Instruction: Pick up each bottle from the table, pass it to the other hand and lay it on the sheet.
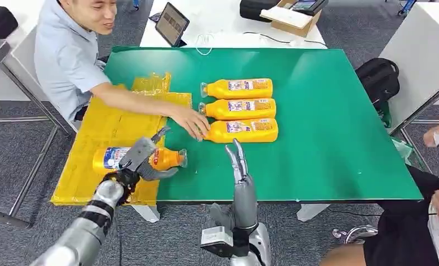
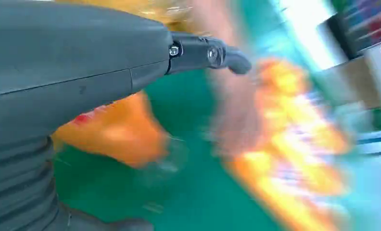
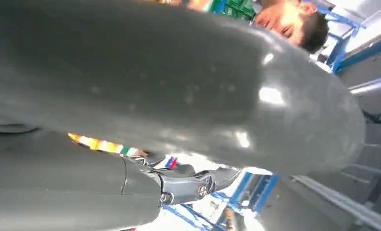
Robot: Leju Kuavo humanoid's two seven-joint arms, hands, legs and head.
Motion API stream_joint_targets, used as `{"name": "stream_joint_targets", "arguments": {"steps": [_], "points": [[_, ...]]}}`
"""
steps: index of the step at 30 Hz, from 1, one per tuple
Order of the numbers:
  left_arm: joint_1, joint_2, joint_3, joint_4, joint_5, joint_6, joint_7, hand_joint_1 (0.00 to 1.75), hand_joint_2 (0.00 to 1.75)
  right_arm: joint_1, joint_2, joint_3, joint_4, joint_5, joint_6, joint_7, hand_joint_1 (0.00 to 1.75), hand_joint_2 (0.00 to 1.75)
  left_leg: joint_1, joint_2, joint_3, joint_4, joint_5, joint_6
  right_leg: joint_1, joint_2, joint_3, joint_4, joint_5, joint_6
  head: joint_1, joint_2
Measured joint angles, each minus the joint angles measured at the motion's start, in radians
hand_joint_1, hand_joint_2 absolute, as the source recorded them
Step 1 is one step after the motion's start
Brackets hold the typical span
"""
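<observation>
Three orange bottles lie side by side on the green table (image 1: pixel 333 111): far (image 1: pixel 239 88), middle (image 1: pixel 240 108), near (image 1: pixel 245 130). A fourth orange bottle (image 1: pixel 109 158) lies on the yellow sheet (image 1: pixel 112 124) at the table's left. My left hand (image 1: pixel 142 159) hovers over its middle with fingers spread, thumb curled by its neck. In the blurred left wrist view, that bottle (image 2: pixel 116 132) shows under my left hand (image 2: pixel 82 72). My right hand (image 1: pixel 239 163) stands over the table's front edge, fingers straight, holding nothing. In the right wrist view, the right hand (image 3: pixel 179 96) holds nothing.
A seated person reaches from the left, their hand (image 1: pixel 190 121) touching the near bottle's cap end. A tablet (image 1: pixel 173 23) and cardboard box (image 1: pixel 292 16) sit on the white table behind. A black backpack (image 1: pixel 379 77) lies right; another person (image 1: pixel 428 221) sits front right.
</observation>
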Motion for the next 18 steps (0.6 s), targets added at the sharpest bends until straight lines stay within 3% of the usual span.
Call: {"name": "stream_joint_targets", "arguments": {"steps": [7,8,13,18], "points": [[0.088,-0.008,-0.005,-0.241,0.083,-0.020,0.002,0.00,1.75,0.000,-0.002,-0.011,0.004,0.030,0.000,0.000,0.00,0.00,0.000,0.000,0.000,0.000,-0.001,0.000,0.000,0.000,-0.001,0.000,0.000,0.000,0.000,0.000],[0.097,-0.008,-0.005,-0.259,0.104,-0.019,-0.008,0.00,1.75,0.000,-0.002,-0.015,0.005,0.051,0.000,0.000,0.00,1.75,0.000,0.000,0.000,0.000,-0.001,0.000,0.000,0.000,-0.001,0.000,0.000,0.000,0.000,0.000],[0.167,-0.011,-0.004,-0.415,0.195,0.079,-0.099,0.00,1.75,-0.006,-0.010,-0.096,0.016,0.250,0.000,0.011,0.00,1.75,0.000,0.000,-0.001,0.000,0.000,0.000,0.000,0.000,0.000,0.000,0.000,0.000,0.000,0.000],[0.279,-0.035,-0.003,-0.636,0.273,0.213,-0.133,0.00,1.75,-0.084,-0.078,-0.208,0.118,0.454,0.000,0.270,0.00,1.75,-0.001,-0.001,-0.001,0.000,-0.001,0.000,-0.001,0.000,0.000,-0.001,0.000,0.000,0.000,0.000]]}}
